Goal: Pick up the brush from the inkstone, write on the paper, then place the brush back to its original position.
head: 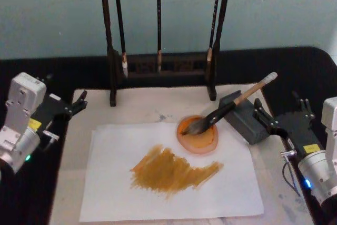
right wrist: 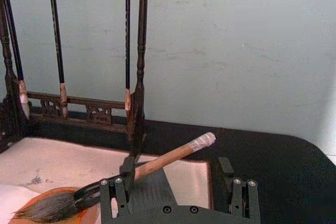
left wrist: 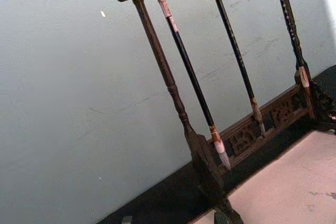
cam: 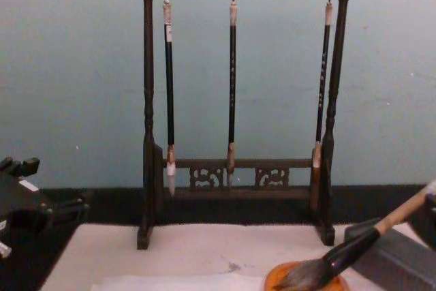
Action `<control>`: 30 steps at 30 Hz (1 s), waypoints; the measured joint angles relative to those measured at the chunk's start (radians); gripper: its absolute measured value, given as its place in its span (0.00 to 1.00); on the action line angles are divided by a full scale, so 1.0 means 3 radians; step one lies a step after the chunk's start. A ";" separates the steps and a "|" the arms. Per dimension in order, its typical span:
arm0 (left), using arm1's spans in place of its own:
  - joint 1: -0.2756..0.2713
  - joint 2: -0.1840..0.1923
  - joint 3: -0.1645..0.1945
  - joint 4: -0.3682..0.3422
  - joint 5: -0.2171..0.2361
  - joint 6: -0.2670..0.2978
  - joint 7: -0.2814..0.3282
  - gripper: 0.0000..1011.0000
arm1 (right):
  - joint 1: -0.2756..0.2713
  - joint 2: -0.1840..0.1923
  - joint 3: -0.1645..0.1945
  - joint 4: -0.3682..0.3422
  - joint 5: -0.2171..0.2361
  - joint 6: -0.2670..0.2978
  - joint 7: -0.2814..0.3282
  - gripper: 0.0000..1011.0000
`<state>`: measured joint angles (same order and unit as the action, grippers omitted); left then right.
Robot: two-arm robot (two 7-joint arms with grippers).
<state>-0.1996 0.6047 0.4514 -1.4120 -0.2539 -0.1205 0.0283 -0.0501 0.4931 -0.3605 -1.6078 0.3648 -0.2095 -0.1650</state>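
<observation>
The brush (head: 231, 106) lies at a slant, its black shaft propped on the grey inkstone (head: 247, 119) and its bushy tuft in a shallow orange dish (head: 199, 139). The white paper (head: 116, 188) lies in front with a broad ochre stroke (head: 171, 172) painted on it. My right gripper (head: 280, 106) hovers open just right of the inkstone, clear of the brush (right wrist: 168, 158), whose handle crosses between and beyond its fingers (right wrist: 113, 198). Open as well, my left gripper (head: 64, 92) stays off the mat's far left corner, holding nothing.
A dark wooden rack (head: 158, 69) with three slim hanging brushes (cam: 231, 80) stands at the back of the off-white mat (head: 147, 106). Black tabletop surrounds the mat on both sides. A pale blue-green wall rises right behind the rack.
</observation>
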 joint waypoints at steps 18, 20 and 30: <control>0.0000 0.0000 0.0000 0.0000 0.0000 0.0000 0.0000 1.00 | 0.0000 0.0000 0.0000 0.0000 0.0000 0.0000 0.0000 0.99; 0.0000 0.0000 0.0000 0.0000 0.0000 0.0000 0.0000 1.00 | 0.0000 0.0000 0.0000 0.0000 0.0000 0.0000 0.0000 0.99; 0.0000 0.0000 0.0000 0.0000 0.0000 0.0000 0.0000 1.00 | 0.0000 0.0000 0.0000 0.0000 0.0000 0.0000 0.0000 0.99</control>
<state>-0.1996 0.6047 0.4514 -1.4120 -0.2539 -0.1205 0.0283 -0.0502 0.4931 -0.3605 -1.6078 0.3648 -0.2095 -0.1650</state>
